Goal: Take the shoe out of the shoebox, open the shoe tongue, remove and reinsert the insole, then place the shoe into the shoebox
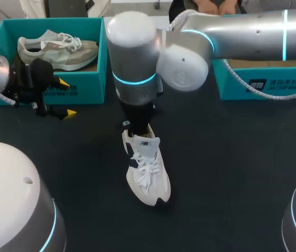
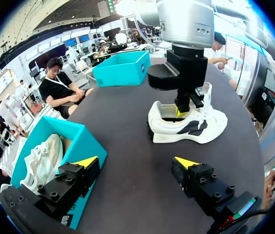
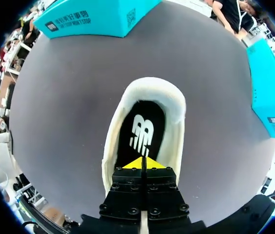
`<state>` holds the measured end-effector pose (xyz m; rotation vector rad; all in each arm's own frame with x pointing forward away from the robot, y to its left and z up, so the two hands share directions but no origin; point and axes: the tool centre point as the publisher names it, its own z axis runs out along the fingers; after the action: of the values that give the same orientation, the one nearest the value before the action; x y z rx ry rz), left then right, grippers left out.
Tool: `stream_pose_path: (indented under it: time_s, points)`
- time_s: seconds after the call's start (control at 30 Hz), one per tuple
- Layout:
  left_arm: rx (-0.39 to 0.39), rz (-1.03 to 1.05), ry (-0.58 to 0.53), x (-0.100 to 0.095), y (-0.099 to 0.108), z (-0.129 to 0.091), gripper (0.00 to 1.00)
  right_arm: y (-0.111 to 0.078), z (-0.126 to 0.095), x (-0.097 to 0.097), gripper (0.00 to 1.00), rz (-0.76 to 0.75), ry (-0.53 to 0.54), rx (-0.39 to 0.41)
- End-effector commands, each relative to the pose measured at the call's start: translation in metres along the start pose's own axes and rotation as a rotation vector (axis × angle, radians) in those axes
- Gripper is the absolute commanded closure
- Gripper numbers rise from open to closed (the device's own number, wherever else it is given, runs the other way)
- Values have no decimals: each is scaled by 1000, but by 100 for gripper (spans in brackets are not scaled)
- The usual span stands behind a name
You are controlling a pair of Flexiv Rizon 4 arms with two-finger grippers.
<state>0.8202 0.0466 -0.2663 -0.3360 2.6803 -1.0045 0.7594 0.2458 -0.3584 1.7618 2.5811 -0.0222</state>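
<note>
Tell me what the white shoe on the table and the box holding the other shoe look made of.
Shoe: likely matte white textile, going by its padded, fuzzy-looking collar; the sole looks like foam. Box: probably matte teal cardboard, given its thin, flat, sharply folded walls.

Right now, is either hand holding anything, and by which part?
Left hand open, empty. Right hand shut in the heel opening of the white laced shoe, over its black insole; whether it pinches that cannot be told.

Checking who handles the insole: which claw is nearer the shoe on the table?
Right. The right claw is in the shoe's heel opening; the left claw hangs apart, by the shoebox.
</note>
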Motion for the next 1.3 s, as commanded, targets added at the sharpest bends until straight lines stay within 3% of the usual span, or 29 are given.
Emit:
stream_pose_path:
  time_s: [0.03, 0.3, 0.43, 0.47, 0.5, 0.53, 0.57, 0.6, 1.3]
  points:
    - [-3, 0, 0, 1, 0, 0, 0, -8, -15, -5, 100, 8, 13, 46]
    - [-3, 0, 0, 1, 0, 0, 0, -27, -15, 3, 100, 40, 24, 173]
    - [-3, 0, 0, 1, 0, 0, 0, -29, -22, 9, 100, 81, 27, 178]
    - [-3, 0, 0, 1, 0, 0, 0, -29, -23, 9, 85, 83, 30, 183]
    - [-3, 0, 0, 1, 0, 0, 0, -29, -23, 9, 60, 76, 32, 197]
    - [-3, 0, 0, 1, 0, 0, 0, -30, -23, 11, 44, 88, 50, 174]
    - [-3, 0, 0, 1, 0, 0, 0, -30, -23, 11, 10, 83, 50, 197]
    - [-3, 0, 0, 1, 0, 0, 0, -31, -23, 12, 0, 83, 49, 194]
    - [-3, 0, 0, 1, 0, 0, 0, -25, -22, 17, 0, 22, 90, 178]
